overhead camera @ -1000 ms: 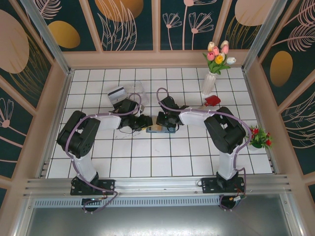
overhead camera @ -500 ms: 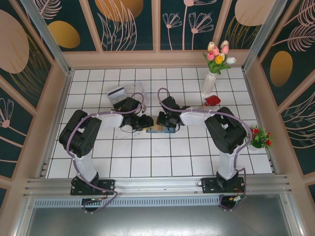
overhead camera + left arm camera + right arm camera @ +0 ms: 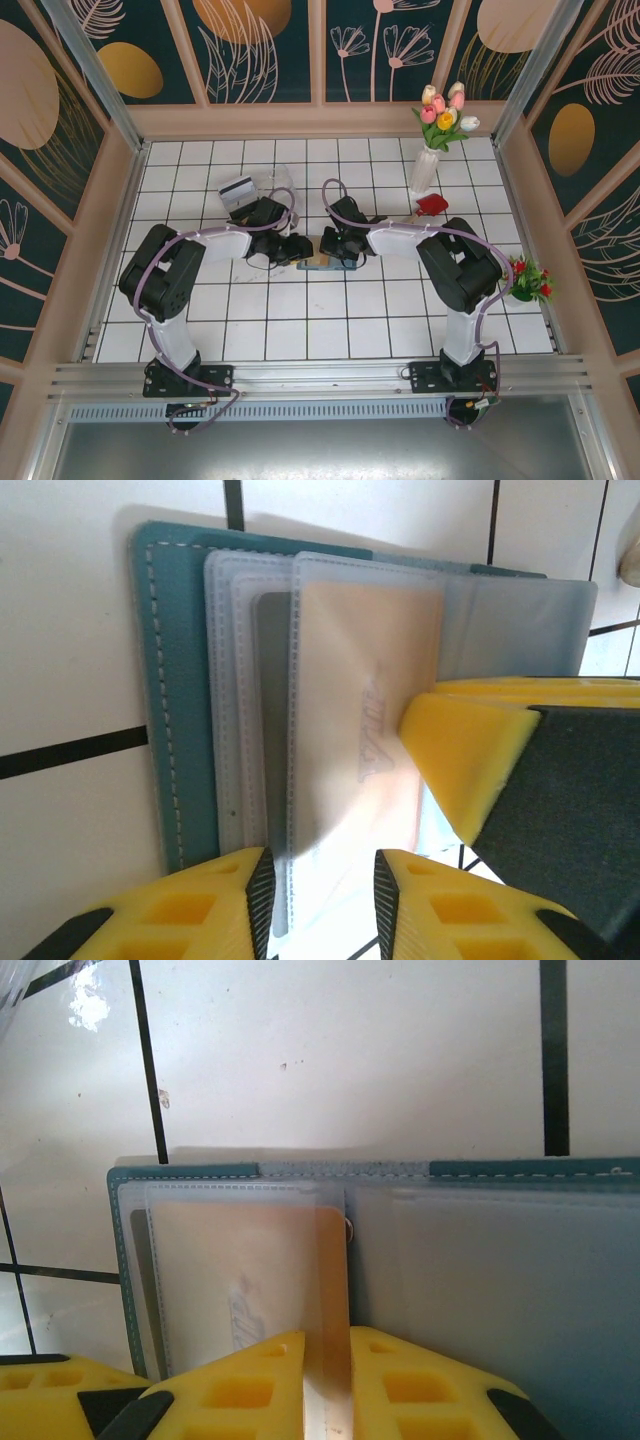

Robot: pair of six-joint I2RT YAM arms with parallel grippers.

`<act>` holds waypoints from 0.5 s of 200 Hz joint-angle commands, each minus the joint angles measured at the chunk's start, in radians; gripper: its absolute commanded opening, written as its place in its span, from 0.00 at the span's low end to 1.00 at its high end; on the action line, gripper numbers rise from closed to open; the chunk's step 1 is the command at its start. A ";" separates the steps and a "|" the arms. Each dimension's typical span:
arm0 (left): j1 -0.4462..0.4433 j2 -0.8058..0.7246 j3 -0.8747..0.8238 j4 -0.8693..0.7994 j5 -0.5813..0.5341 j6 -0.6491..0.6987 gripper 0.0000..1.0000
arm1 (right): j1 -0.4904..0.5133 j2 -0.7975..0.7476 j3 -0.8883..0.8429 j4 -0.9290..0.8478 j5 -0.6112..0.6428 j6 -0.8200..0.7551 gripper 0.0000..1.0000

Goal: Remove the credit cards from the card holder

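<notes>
Fingertips [image 3: 262,1372] of the right gripper [image 3: 328,1365] stand almost together, pinching the near edge of the tan credit card [image 3: 240,1270]. A bare strip of the card runs straight down into the gap between them, and the rest lies just ahead inside a clear pocket of the card holder [image 3: 520,1172]. This teal holder lies open and flat on the white tiled table [image 3: 350,1050], directly in front of both grippers. The left gripper [image 3: 320,885] has its pads a narrow gap apart with the pocket's translucent edge between them; whether they press it cannot be told. Just beyond those pads, one yellow right finger rests on the tan card's face. A grey card [image 3: 272,680] sits tucked beside it in the holder.
</notes>
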 commanded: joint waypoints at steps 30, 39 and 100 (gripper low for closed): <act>-0.010 -0.055 0.057 -0.096 -0.023 0.027 0.35 | 0.000 0.044 -0.047 -0.085 0.017 0.001 0.18; -0.010 -0.047 0.045 -0.087 -0.020 0.021 0.35 | 0.000 0.044 -0.047 -0.084 0.015 0.001 0.18; -0.028 -0.012 0.003 -0.035 0.034 -0.013 0.33 | -0.004 0.045 -0.047 -0.077 0.006 0.000 0.18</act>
